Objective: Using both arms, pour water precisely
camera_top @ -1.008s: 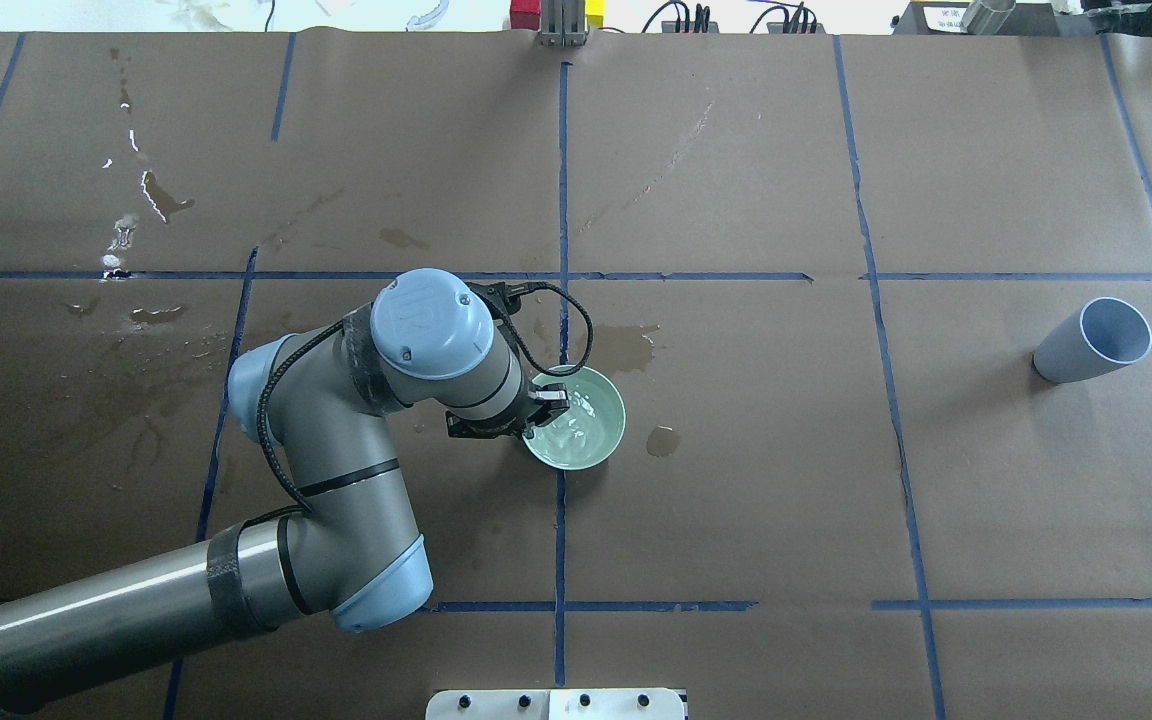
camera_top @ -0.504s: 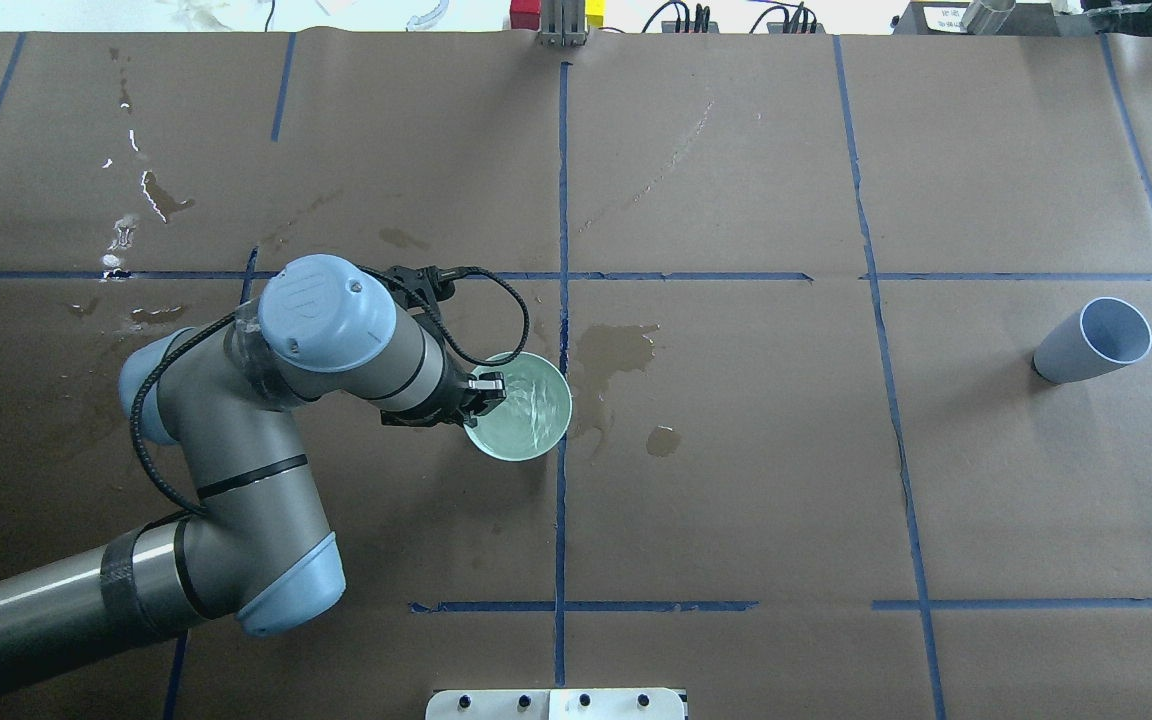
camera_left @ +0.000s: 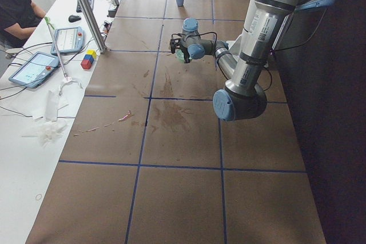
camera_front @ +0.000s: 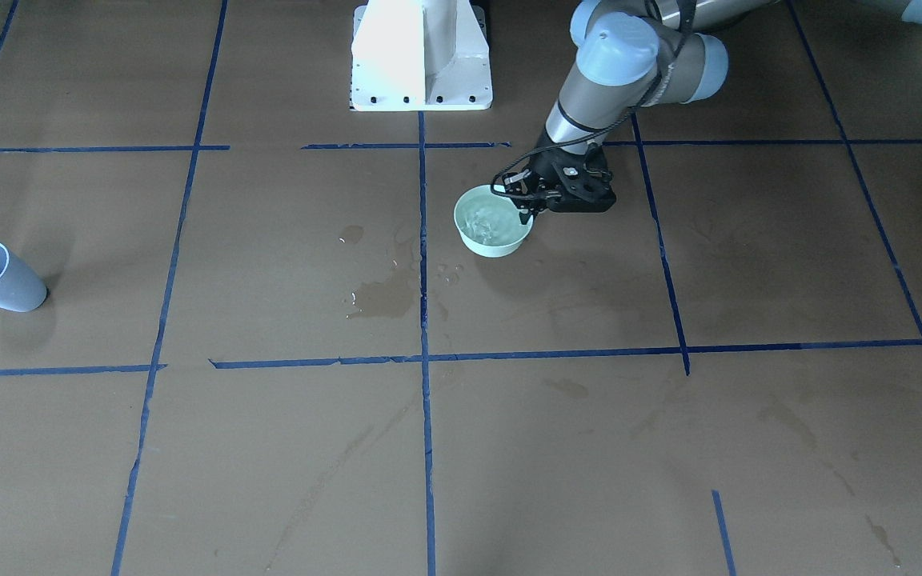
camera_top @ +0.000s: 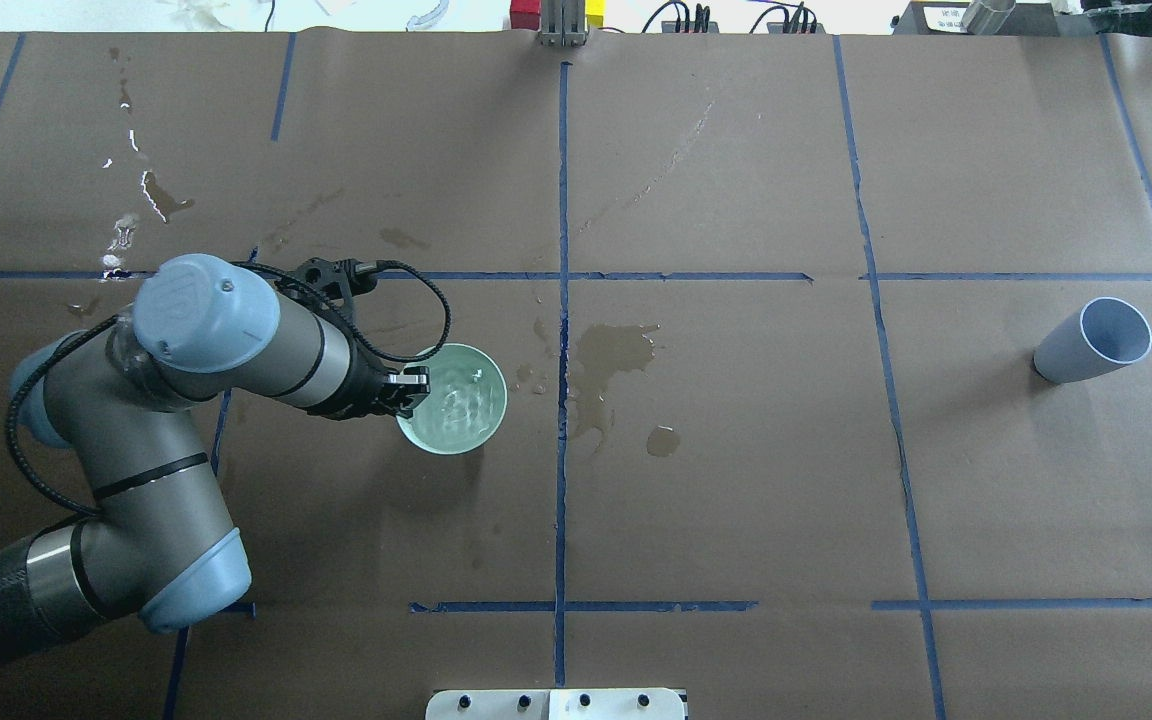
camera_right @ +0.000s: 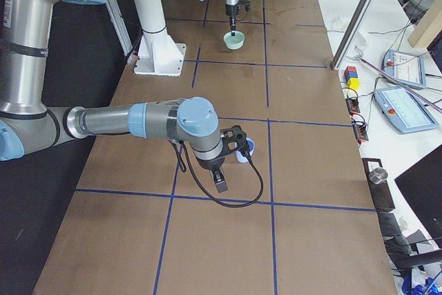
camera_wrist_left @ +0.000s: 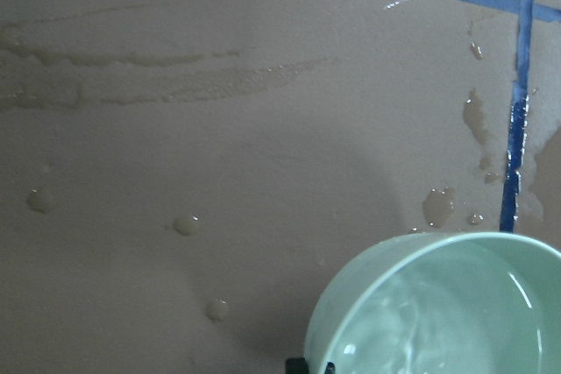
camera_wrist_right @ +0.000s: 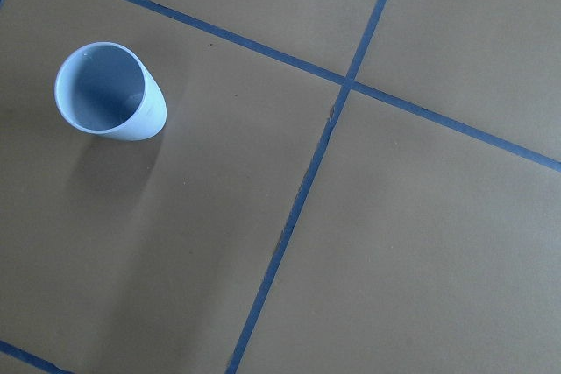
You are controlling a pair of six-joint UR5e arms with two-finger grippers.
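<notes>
A pale green bowl (camera_top: pixel 471 420) holds clear rippling water (camera_top: pixel 456 398) left of the table's middle line. My left gripper (camera_top: pixel 414 385) is shut on the bowl's near-left rim; it also shows in the front view (camera_front: pixel 527 210). The bowl (camera_front: pixel 501 242) and water (camera_front: pixel 483 222) show there too, and fill the lower right of the left wrist view (camera_wrist_left: pixel 421 260). A light blue cup (camera_top: pixel 1076 355) stands empty and upright at the far right, also in the right wrist view (camera_wrist_right: pixel 131 120). My right gripper (camera_right: pixel 219 181) hangs beside the cup; I cannot tell whether it is open.
Dark wet puddles (camera_top: pixel 616 350) stain the brown paper right of the bowl, with drops near the blue tape line (camera_wrist_left: pixel 517 129). The white pedestal (camera_front: pixel 421 56) stands at the robot's side. Tablets and coloured blocks (camera_right: pixel 352 77) lie beyond the table's far edge.
My left arm has carried the bowl to the left in the overhead view, away from the puddles and across the middle tape line. The water ripples more. The blue cup has not moved.
</notes>
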